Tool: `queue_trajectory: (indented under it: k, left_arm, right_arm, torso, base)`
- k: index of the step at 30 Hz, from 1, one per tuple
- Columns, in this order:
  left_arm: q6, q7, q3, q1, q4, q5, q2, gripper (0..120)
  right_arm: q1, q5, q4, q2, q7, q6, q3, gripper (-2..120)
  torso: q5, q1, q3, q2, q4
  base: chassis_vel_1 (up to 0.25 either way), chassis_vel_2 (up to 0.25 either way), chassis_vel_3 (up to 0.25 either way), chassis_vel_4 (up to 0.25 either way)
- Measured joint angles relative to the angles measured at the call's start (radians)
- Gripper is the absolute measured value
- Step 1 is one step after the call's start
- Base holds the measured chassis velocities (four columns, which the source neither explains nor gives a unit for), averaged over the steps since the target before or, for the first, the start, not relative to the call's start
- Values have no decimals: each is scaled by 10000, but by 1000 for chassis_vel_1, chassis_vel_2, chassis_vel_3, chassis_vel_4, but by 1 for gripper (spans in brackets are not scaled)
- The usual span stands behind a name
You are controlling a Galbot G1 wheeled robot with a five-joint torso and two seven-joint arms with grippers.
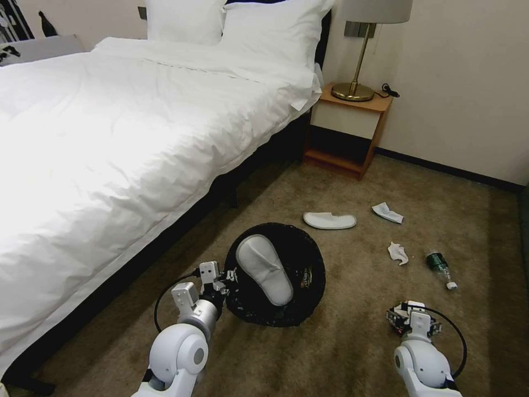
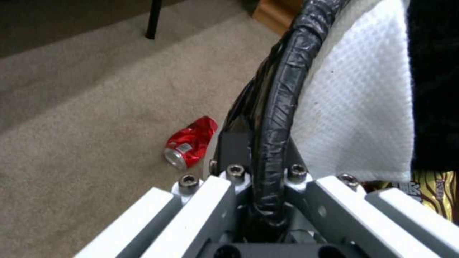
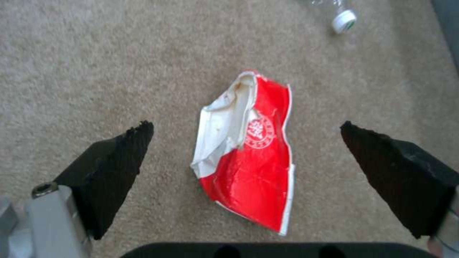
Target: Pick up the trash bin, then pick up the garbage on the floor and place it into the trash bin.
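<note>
The trash bin (image 1: 300, 264), black mesh, is tilted just above the carpet with a white slipper (image 1: 264, 268) inside. My left gripper (image 1: 225, 280) is shut on its wrapped rim (image 2: 282, 89) on the bed side. Past the rim, a crushed red can (image 2: 191, 141) lies on the carpet. My right gripper (image 3: 246, 125) hangs open over a red snack packet (image 3: 249, 154), one finger on each side, not touching it. In the head view that right gripper (image 1: 410, 318) is low at the right. A second slipper (image 1: 329, 220), two tissues (image 1: 387, 212) (image 1: 398, 252) and a green bottle (image 1: 439, 264) lie beyond.
The white bed (image 1: 110, 138) runs along the left, its dark base close to the bin. A wooden nightstand (image 1: 347, 127) with a brass lamp (image 1: 355, 82) stands against the far wall. Open carpet lies between the bin and the right gripper. A gold-brown wrapper (image 2: 430, 193) sits inside the bin.
</note>
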Motion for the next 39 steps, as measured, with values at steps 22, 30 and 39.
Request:
queue_trajectory:
  k: [22,30,39]
  left_arm:
    - [-140,87,-75,147,-1,100,-20,0]
    - [-157,52,-112,126,-16,97,-26,0]
    - [-213,39,-111,210,-12,127,-32,0]
  right_arm:
    - [1495,-308,-2493,-33,-745,830,277,100]
    - [1477,-415,-3096,-87,-880,1144,504,100]
    - [1487,-523,-3856,-108,-1169,1655,722,90]
  torso:
    - [0,1,0,-1,1]
    - [0,0,0,0,0]
    - [0,0,0,0,0]
  base:
    - [0,0,0,0]
    - [0,0,0,0]
    - [0,0,0,0]
